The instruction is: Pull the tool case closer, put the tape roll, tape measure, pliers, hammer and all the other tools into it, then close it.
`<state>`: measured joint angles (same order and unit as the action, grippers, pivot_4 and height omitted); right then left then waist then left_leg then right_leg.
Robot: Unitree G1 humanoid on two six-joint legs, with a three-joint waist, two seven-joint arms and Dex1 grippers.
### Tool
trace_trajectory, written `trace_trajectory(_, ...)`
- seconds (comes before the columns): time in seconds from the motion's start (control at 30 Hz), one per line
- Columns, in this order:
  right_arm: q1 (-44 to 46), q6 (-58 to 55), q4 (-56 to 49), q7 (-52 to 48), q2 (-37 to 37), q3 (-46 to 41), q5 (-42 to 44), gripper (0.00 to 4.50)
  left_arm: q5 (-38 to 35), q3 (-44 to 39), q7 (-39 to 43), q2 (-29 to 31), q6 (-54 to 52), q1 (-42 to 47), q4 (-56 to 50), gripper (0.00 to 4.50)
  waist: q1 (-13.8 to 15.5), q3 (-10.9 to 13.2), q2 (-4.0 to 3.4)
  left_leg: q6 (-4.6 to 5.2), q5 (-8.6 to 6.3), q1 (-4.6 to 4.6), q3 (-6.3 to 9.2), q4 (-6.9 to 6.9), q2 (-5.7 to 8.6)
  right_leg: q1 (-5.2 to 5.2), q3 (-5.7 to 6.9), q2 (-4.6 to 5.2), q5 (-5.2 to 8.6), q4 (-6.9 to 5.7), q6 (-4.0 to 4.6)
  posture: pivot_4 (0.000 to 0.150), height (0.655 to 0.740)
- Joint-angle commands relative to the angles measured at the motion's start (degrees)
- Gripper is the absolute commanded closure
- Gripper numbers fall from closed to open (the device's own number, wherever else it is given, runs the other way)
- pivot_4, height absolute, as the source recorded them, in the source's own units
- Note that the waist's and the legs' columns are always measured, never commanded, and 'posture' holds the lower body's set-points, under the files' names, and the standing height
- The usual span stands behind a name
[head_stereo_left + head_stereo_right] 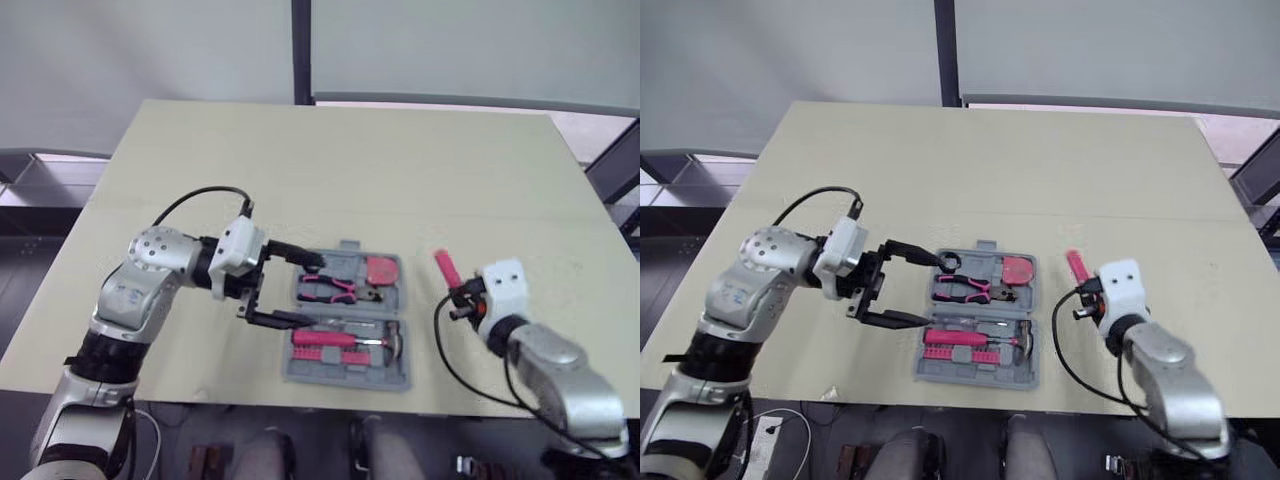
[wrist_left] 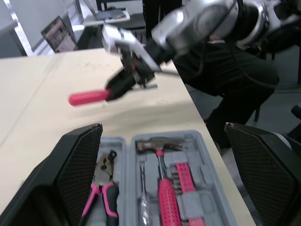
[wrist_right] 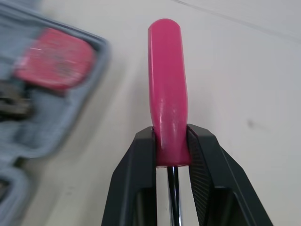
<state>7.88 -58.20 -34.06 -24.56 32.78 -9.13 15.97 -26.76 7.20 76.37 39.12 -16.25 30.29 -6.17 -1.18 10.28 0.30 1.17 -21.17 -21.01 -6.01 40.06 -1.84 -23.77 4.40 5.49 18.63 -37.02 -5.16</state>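
Beige table [image 1: 330, 170] — grey wall [image 1: 150, 50] behind, dark post [image 1: 301, 50] between its panels

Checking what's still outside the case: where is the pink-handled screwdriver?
The pink-handled screwdriver is clamped in the right gripper, held over the table just right of the open tool case.

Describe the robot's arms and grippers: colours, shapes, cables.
The left arm and right arm have rounded silver-grey shells with black joint rings. Each ends in a white boxy wrist housing. The left gripper and right gripper each have two black fingers with cross-hatched pads. A thin black cable loops from each wrist.
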Motion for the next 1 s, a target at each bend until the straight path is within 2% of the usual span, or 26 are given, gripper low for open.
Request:
trace_trajectory(0.03,6.4,-10.9,-6.2,-10.6,7.8,1.4,11.2,4.11,1.6,-0.5,2.9,3.0,2.7,-2.9,0.3,0.00,-0.2,0.0,0.01,0.00,0.00,0.00,0.03,0.00,-0.01,0.00,0.01,0.05,0.00,0.00,0.01,0.150,0.7400)
trace_trajectory(0.13,14.8,-19.7,-7.4,-17.1,15.7,8.4,18.2,4.11,6.4,1.1,5.0,5.5,9.5,-6.8,2.2,0.00,-0.3,0.0,0.01,0.04,-0.02,-0.04,0.13,0.00,0.02,0.01,0.07,0.17,0.01,0.04,0.02,0.150,0.7400)
trace_trajectory(0.2,21.2,-24.8,-7.6,-20.3,17.6,14.2,22.5,4.11,8.3,1.8,5.6,6.3,12.5,-9.0,3.1,0.00,-0.4,0.0,0.01,0.08,-0.04,-0.05,0.14,0.00,0.02,0.02,0.09,0.25,0.01,0.07,0.03,0.150,0.7400)
trace_trajectory(0.37,34.3,-31.8,-3.5,-18.4,9.9,27.4,24.6,4.11,12.1,3.1,5.7,6.8,19.3,-13.5,4.7,0.00,-0.4,0.0,0.01,0.10,-0.05,-0.10,0.16,0.03,0.04,-0.01,0.14,0.43,0.01,0.06,0.03,0.150,0.7400)
trace_trajectory(0.5,35.9,-30.3,1.4,-16.1,4.6,35.2,22.2,4.11,12.9,3.8,4.3,6.1,19.2,-15.3,3.2,0.00,-0.2,0.0,0.02,0.12,-0.06,-0.20,0.23,0.03,0.14,-0.04,0.31,0.58,0.01,0.04,0.03,0.150,0.7400)
trace_trajectory(0.67,37.5,-26.1,2.9,-16.6,3.8,44.0,19.9,4.11,13.8,4.0,2.9,6.3,19.0,-15.8,3.0,0.00,-0.4,0.0,0.02,0.28,-0.03,-0.29,0.25,0.08,0.36,-0.03,0.66,0.91,-0.01,0.02,-0.01,0.150,0.7400)
trace_trajectory(1.0,37.6,-22.2,4.4,-16.4,3.2,49.7,16.0,4.11,14.3,3.3,2.0,7.5,18.8,-16.1,1.6,0.00,-0.4,0.0,0.02,0.27,-0.02,-0.28,0.31,0.09,0.31,0.01,1.50,0.95,-0.01,0.01,-0.01,0.150,0.7400)
